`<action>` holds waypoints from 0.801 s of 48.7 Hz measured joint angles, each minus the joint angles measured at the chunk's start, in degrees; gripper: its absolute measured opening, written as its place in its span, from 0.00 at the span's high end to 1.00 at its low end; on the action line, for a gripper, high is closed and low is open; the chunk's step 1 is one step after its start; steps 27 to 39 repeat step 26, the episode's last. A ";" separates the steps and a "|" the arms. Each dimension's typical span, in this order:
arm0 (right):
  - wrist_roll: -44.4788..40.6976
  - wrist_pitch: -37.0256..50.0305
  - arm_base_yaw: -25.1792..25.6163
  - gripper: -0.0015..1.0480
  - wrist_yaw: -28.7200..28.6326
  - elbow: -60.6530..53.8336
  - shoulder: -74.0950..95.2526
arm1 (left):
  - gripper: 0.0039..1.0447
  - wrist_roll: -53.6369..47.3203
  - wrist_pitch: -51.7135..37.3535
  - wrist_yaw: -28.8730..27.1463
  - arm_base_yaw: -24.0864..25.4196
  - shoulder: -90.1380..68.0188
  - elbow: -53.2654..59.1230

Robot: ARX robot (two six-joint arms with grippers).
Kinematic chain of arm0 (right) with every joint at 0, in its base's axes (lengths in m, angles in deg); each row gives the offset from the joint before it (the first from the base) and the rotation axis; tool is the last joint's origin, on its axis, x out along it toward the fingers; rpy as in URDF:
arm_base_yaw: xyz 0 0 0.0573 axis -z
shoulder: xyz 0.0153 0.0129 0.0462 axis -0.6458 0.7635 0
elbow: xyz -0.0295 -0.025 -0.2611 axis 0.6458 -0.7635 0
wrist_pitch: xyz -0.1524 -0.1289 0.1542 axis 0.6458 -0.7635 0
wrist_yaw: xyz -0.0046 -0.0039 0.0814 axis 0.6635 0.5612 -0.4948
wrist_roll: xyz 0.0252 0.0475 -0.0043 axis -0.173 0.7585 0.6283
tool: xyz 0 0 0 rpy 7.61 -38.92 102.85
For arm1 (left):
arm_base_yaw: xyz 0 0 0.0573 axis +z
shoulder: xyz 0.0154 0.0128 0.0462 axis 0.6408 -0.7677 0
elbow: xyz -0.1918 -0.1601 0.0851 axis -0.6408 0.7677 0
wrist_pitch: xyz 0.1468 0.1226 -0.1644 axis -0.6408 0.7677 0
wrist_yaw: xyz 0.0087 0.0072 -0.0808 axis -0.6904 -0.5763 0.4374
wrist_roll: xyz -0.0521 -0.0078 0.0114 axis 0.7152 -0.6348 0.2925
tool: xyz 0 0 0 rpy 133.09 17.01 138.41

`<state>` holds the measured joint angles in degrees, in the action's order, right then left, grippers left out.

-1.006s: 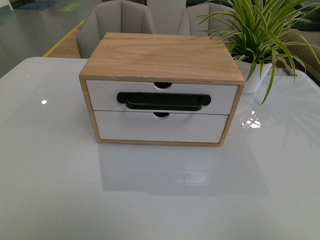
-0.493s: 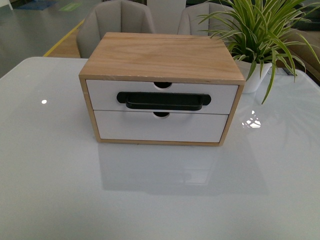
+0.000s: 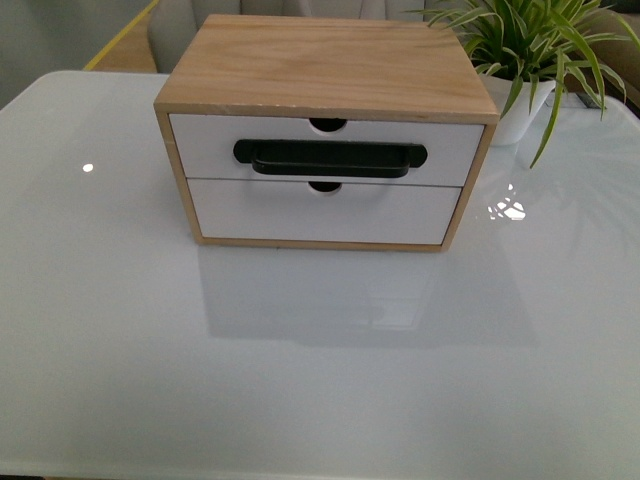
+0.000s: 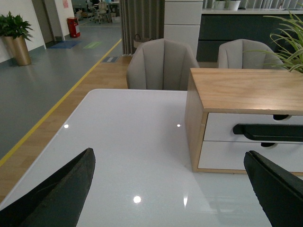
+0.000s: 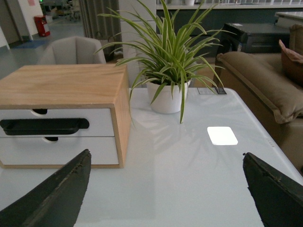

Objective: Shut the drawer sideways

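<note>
No readable text, label, brand or number shows in any view.

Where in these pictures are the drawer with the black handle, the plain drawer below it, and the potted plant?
drawer [image 3: 200,145]: front view, white front panel left of the handle.
plain drawer [image 3: 300,212]: front view, middle of its white front.
potted plant [image 5: 165,97]: right wrist view, white pot.

The right end effector [image 5: 163,189] hangs spread wide over the counter [image 5: 189,179]. The drawer [image 5: 57,123] sits flush in its wooden cabinet [image 5: 61,85], a potted plant [image 5: 168,94] just beside the cabinet.
</note>
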<state>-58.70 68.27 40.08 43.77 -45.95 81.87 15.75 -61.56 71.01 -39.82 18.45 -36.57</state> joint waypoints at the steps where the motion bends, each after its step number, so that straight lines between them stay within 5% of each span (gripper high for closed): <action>1: 0.09 0.00 0.00 0.07 0.00 0.00 0.00 | 0.09 0.00 0.00 0.00 0.00 0.00 0.00; 39: 0.11 0.00 0.00 0.09 0.00 0.00 0.00 | 0.08 0.00 0.00 0.00 0.00 0.00 0.00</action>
